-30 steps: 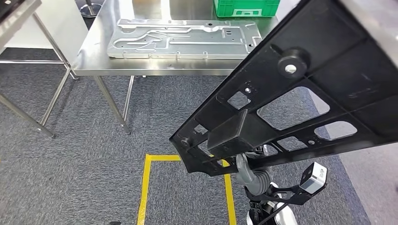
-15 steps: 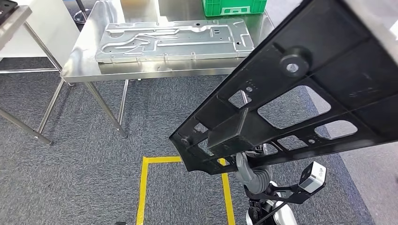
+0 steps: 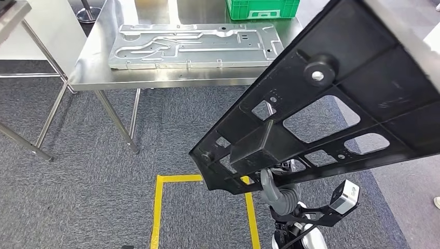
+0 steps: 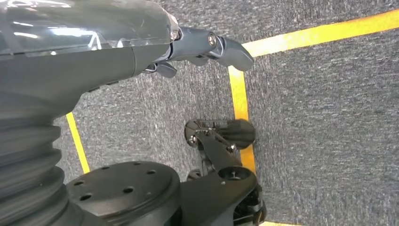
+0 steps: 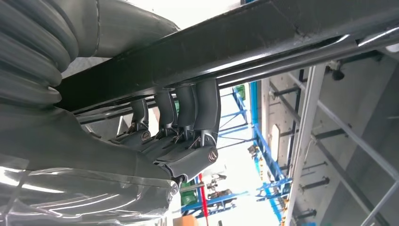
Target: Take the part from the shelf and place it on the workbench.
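The right hand [image 5: 179, 136] is gripping the black part [image 3: 332, 98], fingers hooked over its edge, holding it tilted above the floor short of the workbench [image 3: 171, 78], while the left hand [image 4: 197, 47] is hanging empty, fingers loosely apart; next it will likely need lowering flat beside the metal plate [image 3: 194, 45].

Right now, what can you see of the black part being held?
The black part is a large flat panel, plastic-looking, with ribs, several cut-out windows, a round boss with a pale centre and a boxy block near its lower end. It is tilted, lower end toward the floor, in the air short of the steel workbench. The right robot hand grips its edge, fingers curled over it.
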Motion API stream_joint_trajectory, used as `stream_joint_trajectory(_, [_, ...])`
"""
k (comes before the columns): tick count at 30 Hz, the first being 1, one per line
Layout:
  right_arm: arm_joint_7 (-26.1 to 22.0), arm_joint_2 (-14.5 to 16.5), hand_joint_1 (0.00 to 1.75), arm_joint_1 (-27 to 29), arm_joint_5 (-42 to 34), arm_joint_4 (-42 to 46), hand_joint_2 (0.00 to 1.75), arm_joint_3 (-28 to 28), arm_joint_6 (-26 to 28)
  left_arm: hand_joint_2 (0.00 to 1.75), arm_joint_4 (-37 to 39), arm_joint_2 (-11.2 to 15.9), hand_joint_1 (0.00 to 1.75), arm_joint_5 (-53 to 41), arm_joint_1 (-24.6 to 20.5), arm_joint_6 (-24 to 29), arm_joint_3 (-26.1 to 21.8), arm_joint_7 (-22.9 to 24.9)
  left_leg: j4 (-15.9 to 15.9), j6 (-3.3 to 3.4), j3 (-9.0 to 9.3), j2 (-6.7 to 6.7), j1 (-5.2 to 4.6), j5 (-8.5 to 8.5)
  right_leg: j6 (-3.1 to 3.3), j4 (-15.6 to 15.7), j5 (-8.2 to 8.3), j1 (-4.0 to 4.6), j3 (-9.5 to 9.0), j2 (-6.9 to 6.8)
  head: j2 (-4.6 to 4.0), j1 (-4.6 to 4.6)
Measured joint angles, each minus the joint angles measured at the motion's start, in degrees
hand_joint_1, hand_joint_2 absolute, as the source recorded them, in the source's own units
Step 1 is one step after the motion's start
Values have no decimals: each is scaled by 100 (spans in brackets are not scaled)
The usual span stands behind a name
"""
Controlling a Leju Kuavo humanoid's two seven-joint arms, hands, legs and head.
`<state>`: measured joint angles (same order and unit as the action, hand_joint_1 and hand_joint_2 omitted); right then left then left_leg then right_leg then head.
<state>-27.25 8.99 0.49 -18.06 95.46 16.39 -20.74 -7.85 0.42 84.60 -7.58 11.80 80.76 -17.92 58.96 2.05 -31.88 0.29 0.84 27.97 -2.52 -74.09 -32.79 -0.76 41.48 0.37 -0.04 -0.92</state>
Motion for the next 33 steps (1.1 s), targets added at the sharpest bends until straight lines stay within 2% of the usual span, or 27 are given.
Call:
stream_joint_trajectory(1, [1,-1,175,7,-1,1,175,0,3,175,0,-1,0,-1,3,0,3,0,1,-5,24,-1,0,21,9,36,89,0,29,-4,0,-1])
stream_joint_trajectory(2, [1,-1,175,10,0,4,175,0,5,175,0,-2,0,-3,3,-1,7,0,1,-16,60,-3,-1,48,31,290,286,3,-57,-6,0,-1])
stream_joint_trajectory(3, [2,0,175,10,1,12,175,0,8,175,0,-4,0,-4,3,-2,13,0,-1,-31,103,-4,-1,79,63,675,528,10,-210,-12,0,-2])
stream_joint_trajectory(4, [2,0,175,11,1,19,175,0,8,175,0,-8,0,-5,0,-4,19,0,-4,-49,143,-3,-4,107,97,1022,675,32,-354,-26,0,1])
stream_joint_trajectory(5, [2,0,175,9,1,28,175,0,8,175,0,-12,0,-5,-3,-7,26,0,-10,-74,168,-1,-6,131,137,1300,731,59,-467,-40,0,-2])
stream_joint_trajectory(6, [2,-1,175,14,1,39,175,-1,7,175,0,-15,0,-4,-4,-8,31,1,-23,-107,185,4,-8,150,183,1448,752,85,-519,-52,0,-3])
stream_joint_trajectory(7, [2,-1,175,23,1,46,175,-2,5,175,0,-18,0,-3,-2,-8,36,2,-21,-147,205,10,-13,150,221,1479,711,106,-528,-58,0,-4])
stream_joint_trajectory(10, [2,2,175,43,1,56,175,-7,4,175,0,-19,0,-2,-10,-7,39,3,82,-245,262,19,-17,193,322,1570,760,74,-668,-37,0,-2])
stream_joint_trajectory(11, [1,4,175,41,1,57,175,-8,3,175,0,-19,0,-1,-18,-7,39,3,256,-255,189,16,-13,278,352,1595,749,61,-732,-35,0,6])
stream_joint_trajectory(12, [0,5,175,42,1,57,175,-8,3,175,0,-18,0,-1,-23,-7,40,2,536,-266,39,12,-8,405,381,1615,732,59,-781,-38,0,13])
stream_joint_trajectory(14, [2,6,175,50,1,55,175,-9,3,175,0,-17,0,1,-16,-7,42,3,1251,-300,-409,7,-8,696,425,1615,684,71,-824,-29,0,27])
stream_joint_trajectory(15, [3,5,175,58,1,54,175,-9,3,175,0,-17,0,1,-5,-7,44,4,1488,-320,-601,6,-8,759,433,1612,658,79,-845,-16,0,26])
stream_joint_trajectory(16, [4,5,175,63,1,54,175,-9,3,175,0,-17,0,1,7,-7,45,4,1544,-331,-711,6,-8,706,434,1607,629,86,-874,0,0,26])
stream_joint_trajectory(17, [4,5,175,66,1,54,175,-10,3,175,0,-17,0,1,14,-7,45,4,1385,-329,-717,6,-8,524,429,1601,596,92,-913,17,0,27])
stream_joint_trajectory(19, [4,5,175,68,1,54,175,-11,3,175,0,-14,0,1,19,-3,46,4,648,-289,-493,4,-12,-22,409,1588,516,99,-1011,36,0,25])
stream_joint_trajectory(20, [3,5,175,68,1,52,175,-11,2,175,1,-12,0,1,17,-1,46,6,321,-264,-398,3,-29,-157,392,1577,483,102,-1042,41,0,21])
stream_joint_trajectory(21, [2,6,175,68,1,51,175,-11,2,175,1,-10,0,2,11,1,46,8,126,-233,-339,3,-47,-211,369,1568,457,103,-1050,42,0,25])
stream_joint_trajectory(23, [1,5,175,74,1,48,175,-14,1,175,2,-9,0,3,13,2,47,11,55,-178,-339,3,-77,-195,309,1558,421,107,-1042,43,0,33])
stream_joint_trajectory(25, [-3,4,175,76,0,50,175,-19,-1,175,1,-15,0,3,20,2,49,11,25,-127,-297,2,-47,-281,238,1552,369,115,-1064,37,0,41])
stream_joint_trajectory(27, [-16,2,175,72,-1,55,175,-27,-7,175,1,-21,0,4,3,3,49,11,-22,-82,-243,4,-10,-274,164,1304,224,104,-968,25,0,35])
stream_joint_trajectory(28, [-24,0,175,76,-1,55,175,-32,-9,175,1,-21,0,8,-7,4,49,11,-32,-61,-222,6,-4,-263,129,1004,93,79,-808,17,0,31])
stream_joint_trajectory(30, [-42,-3,175,90,-2,52,175,-45,-14,175,2,-20,0,17,-13,5,49,11,-33,-39,-197,7,-3,-226,73,247,-157,31,-338,5,0,28])
stream_joint_trajectory(31, [-49,-5,175,98,-3,51,175,-53,-16,175,2,-20,0,25,-8,4,50,11,-32,-40,-177,7,1,-204,50,-16,-180,6,-138,-1,0,29])
stream_joint_trajectory(32, [-55,-7,175,103,-3,50,175,-59,-16,175,1,-21,0,30,-3,4,50,11,-32,-51,-146,4,7,-176,32,-65,-78,-15,-41,-6,0,29])
stream_joint_trajectory(33, [-60,-9,175,104,-3,50,175,-64,-16,175,1,-22,0,36,0,4,51,12,-32,-68,-103,0,18,-146,18,102,124,-35,-58,-11,0,28])
